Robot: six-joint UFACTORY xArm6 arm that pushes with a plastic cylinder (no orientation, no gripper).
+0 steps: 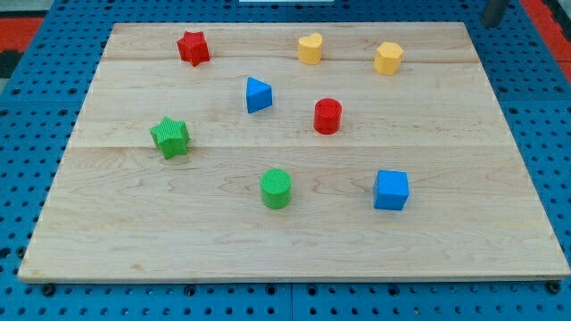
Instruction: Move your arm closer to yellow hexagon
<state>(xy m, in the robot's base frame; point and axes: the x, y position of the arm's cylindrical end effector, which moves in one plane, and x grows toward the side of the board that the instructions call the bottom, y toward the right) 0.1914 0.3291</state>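
Observation:
The yellow hexagon (pixel 388 57) stands near the top right of the wooden board (pixel 464 259). Only a short dark piece of my rod shows at the view's top edge, off the board's top right corner. Its lower end, my tip (pixel 490 21), is well to the right of the yellow hexagon and a little above it, touching no block.
Also on the board are a yellow heart-like block (pixel 310 48), a red star (pixel 193 47), a blue triangle (pixel 258 94), a red cylinder (pixel 327 116), a green star (pixel 169 136), a green cylinder (pixel 276 188) and a blue cube (pixel 391 190). A blue pegboard (pixel 27 107) surrounds the board.

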